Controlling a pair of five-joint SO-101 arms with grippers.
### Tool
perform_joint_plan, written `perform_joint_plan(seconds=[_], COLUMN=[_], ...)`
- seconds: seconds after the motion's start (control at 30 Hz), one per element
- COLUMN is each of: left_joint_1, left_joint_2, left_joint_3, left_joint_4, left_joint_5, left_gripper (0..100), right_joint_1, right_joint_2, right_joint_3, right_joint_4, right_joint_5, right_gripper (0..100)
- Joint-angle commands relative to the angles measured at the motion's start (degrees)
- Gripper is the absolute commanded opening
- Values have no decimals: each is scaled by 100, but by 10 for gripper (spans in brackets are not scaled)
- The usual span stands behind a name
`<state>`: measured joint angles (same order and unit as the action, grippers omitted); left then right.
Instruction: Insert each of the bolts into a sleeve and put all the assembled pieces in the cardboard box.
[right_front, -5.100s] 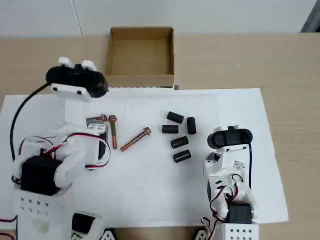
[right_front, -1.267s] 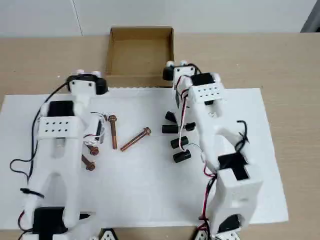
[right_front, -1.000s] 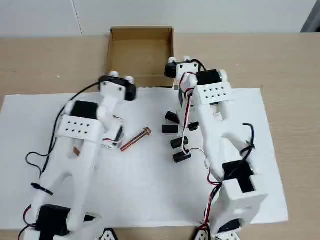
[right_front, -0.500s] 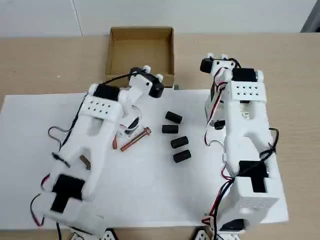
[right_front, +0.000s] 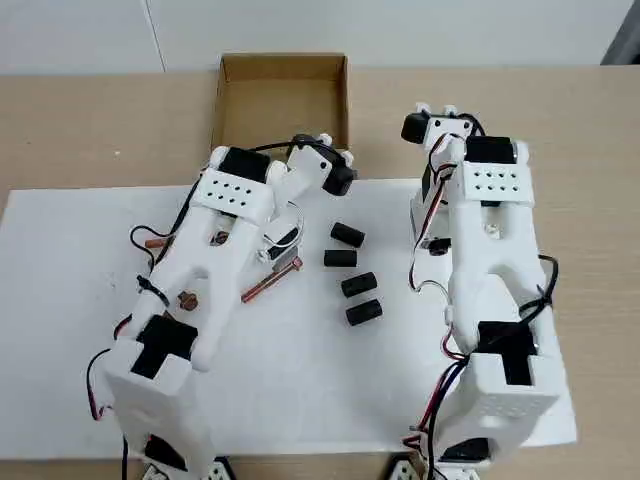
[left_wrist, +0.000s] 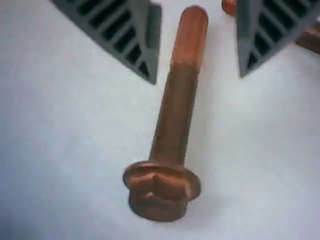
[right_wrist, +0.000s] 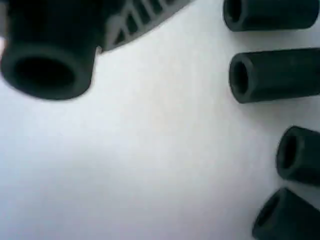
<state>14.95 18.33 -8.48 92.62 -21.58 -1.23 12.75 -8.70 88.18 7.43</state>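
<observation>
Left hand (left_wrist: 198, 72) spread wide, empty, astride copper-coloured flanged metal bolt (left_wrist: 170, 125) | right hand (right_wrist: 75, 47) clamps black cylindrical sleeve (right_wrist: 45, 72) | bolt judged rigid, heavy, smooth: take mid-shank.

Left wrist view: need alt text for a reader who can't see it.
A copper bolt lies on white paper with its shank between the two open grey fingers of the left gripper, its hex head pointing away from them. Part of a second bolt shows beside one finger.
</observation>
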Motion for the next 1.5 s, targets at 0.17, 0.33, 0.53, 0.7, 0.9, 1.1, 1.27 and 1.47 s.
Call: perform_joint_plan(seconds=[0.17, 0.33, 0.53, 0.7, 0.9, 1.1, 1.27, 1.47], left_joint_1=[237, 211, 202, 220, 202, 229, 246, 545], left_joint_2=[176, 501, 633, 835, 1248, 1160, 747, -299], left_joint_3=[-224, -259, -233, -233, -251, -295, -303, -295], left_joint_4=[-88, -387, -677, -765, -774, -870, -844, -668], left_joint_5=[-18, -18, 0, 9, 9, 18, 651, 958], left_gripper=[104, 104, 104, 104, 103, 8, 5, 5], right_joint_1=[66, 66, 66, 66, 57, 57, 48, 31], right_joint_2=[-303, -303, -303, -303, -303, -330, -462, -1429], right_joint_3=[-88, -88, -88, -88, -88, -88, -114, -97], right_joint_4=[-92, -66, -40, -84, -92, -66, -13, 462], right_joint_5=[26, 35, 62, 62, 62, 62, 18, 26], right_gripper=[4, 4, 4, 4, 4, 4, 4, 4])
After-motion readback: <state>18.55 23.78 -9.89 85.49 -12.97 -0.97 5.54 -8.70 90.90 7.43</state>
